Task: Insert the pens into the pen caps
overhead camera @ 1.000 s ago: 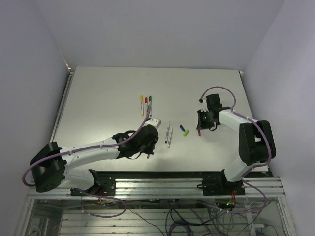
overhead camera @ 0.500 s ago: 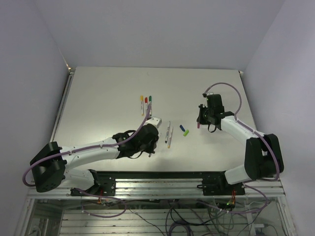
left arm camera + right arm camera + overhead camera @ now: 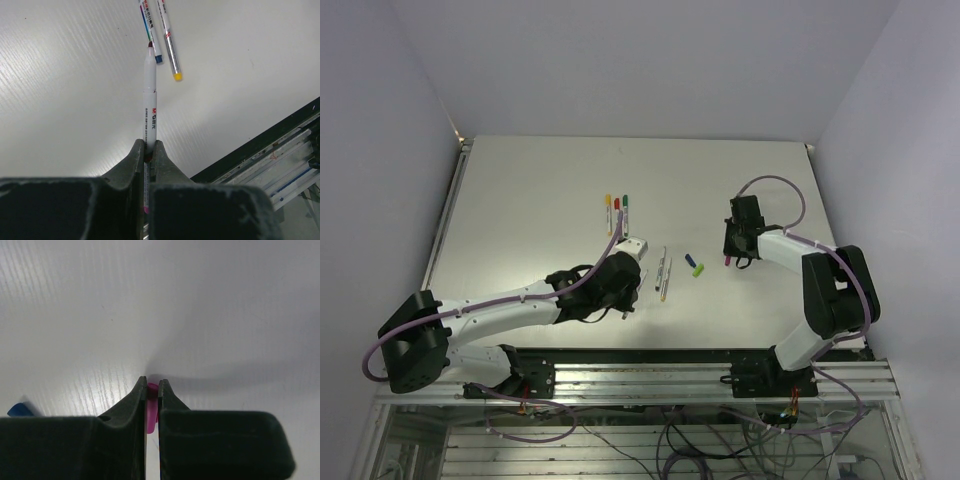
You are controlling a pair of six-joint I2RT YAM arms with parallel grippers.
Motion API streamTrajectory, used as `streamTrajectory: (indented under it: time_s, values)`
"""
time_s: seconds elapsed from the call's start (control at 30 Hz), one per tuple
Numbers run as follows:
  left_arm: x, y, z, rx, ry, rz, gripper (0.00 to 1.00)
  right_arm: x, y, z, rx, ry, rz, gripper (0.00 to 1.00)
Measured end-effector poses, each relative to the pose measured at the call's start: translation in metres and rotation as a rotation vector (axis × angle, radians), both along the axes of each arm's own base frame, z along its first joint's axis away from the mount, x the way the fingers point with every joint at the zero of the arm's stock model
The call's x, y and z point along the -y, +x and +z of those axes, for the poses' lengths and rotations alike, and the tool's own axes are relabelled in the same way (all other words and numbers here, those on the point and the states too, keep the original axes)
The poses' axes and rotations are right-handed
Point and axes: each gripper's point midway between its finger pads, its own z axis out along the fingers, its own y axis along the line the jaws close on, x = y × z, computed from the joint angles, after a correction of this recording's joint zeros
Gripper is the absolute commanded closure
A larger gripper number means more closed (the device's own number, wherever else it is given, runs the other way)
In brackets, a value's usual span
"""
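Shifted slightly farther than a second ago: right fingers (image 3: 162, 392) clamped on magenta cap (image 3: 152, 415), low over desk (image 3: 225, 315). Nearest, left fingers (image 3: 159, 155) clamped on uncapped pen (image 3: 150, 95), tip pointing at two loose pens (image 3: 169, 42) lying just beyond.

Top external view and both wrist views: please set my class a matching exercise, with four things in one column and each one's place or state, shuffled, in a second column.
Column A
1. left gripper
2. right gripper
3. blue cap
4. row of three pens

Column B
a. lying side by side, with yellow, red and green ends
b. shut on a magenta cap
c. loose on the table, next to the light green cap
d. shut on an uncapped pen

Pairs: 1-d, 2-b, 3-c, 4-a
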Motion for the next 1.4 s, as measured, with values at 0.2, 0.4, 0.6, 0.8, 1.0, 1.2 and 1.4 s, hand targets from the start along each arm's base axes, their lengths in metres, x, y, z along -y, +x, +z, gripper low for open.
streamTrajectory:
  time_s: [0.2,0.4,0.6,0.8,1.0,1.2,1.4]
  values:
    - [0.0,0.0,0.0,0.002,-0.003,0.0,0.93,0.004,0.0,-0.002,-0.002,-0.014,-0.03,0.79]
    - [0.001,0.0,0.001,0.002,-0.004,-0.001,0.93,0.005,-0.004,-0.005,-0.015,-0.022,-0.047,0.73]
    - [0.001,0.0,0.0,0.002,-0.004,-0.001,0.93,0.005,-0.006,-0.005,-0.018,-0.025,-0.063,0.73]
    - [0.0,0.0,-0.001,0.0,-0.001,0.0,0.93,0.002,-0.01,-0.006,-0.036,-0.028,-0.071,0.73]
    - [0.0,0.0,-0.001,0.0,-0.001,0.0,0.93,0.002,-0.017,-0.005,-0.071,-0.035,-0.083,0.73]
    - [0.0,0.0,-0.001,0.0,-0.001,0.0,0.93,0.003,-0.022,-0.006,-0.09,-0.042,-0.094,0.76]
    - [0.0,0.0,-0.001,0.0,-0.001,0.0,0.93,0.003,-0.022,-0.006,-0.092,-0.041,-0.092,0.96]
